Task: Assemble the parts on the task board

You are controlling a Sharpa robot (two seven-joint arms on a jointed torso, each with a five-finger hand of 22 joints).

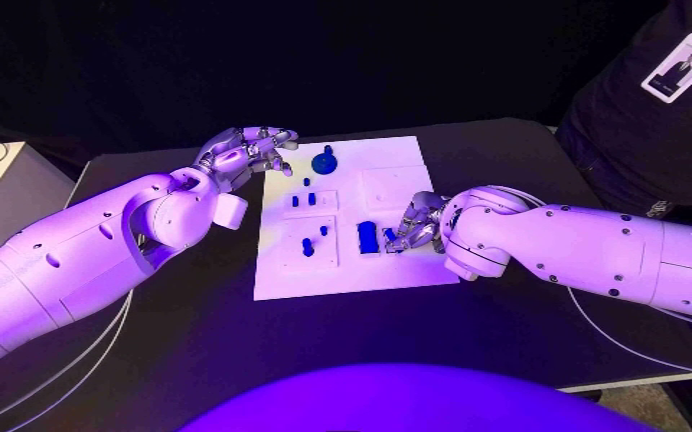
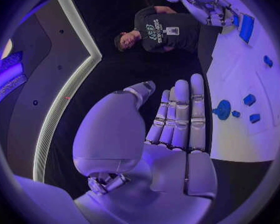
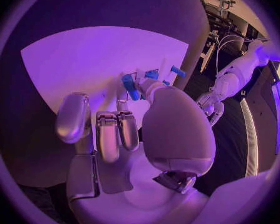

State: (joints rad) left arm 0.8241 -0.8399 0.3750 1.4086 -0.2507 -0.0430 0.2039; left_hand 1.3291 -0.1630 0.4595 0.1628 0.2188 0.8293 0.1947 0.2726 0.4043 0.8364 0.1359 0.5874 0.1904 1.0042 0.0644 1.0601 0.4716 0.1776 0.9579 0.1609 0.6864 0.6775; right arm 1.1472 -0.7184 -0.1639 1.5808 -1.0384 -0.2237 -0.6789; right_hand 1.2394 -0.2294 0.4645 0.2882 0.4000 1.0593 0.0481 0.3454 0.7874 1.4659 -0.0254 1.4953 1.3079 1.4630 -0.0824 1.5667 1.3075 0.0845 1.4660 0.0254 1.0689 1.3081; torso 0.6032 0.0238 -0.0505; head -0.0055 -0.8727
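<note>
1. The white rectangular task board [image 1: 340,274] lies flat in the middle of the black table [image 1: 188,342], its near edge closest to the robot.
2. On the board's near half stands a dark blue rectangular block part [image 1: 368,237], upright, with a small blue peg part [image 1: 307,247] to its left in a recessed square.
3. The right silver many-fingered hand [image 1: 415,223] rests over the board's right side, just beside the blue block. Its fingertips point down at a small blue piece [image 1: 389,236] next to the block; the right wrist view shows a thin blue cylinder [image 3: 130,86] near the thumb tip, with the other fingers [image 3: 109,134] curled inward. I cannot tell whether the hand actually pinches it.
4. Further along the board sit several short blue pegs [image 1: 303,199] in a second recessed square, apart from both hands.
5. Near the board's far left corner stands a round blue knob-like part [image 1: 326,163], seen as a disc [image 2: 223,109] in the left wrist view.
6. The left silver many-fingered hand [image 1: 248,151] hovers at the board's far left edge, beside that knob without touching it. Its fingers [image 2: 180,115] lie straight and close together, thumb apart, holding nothing.
</note>
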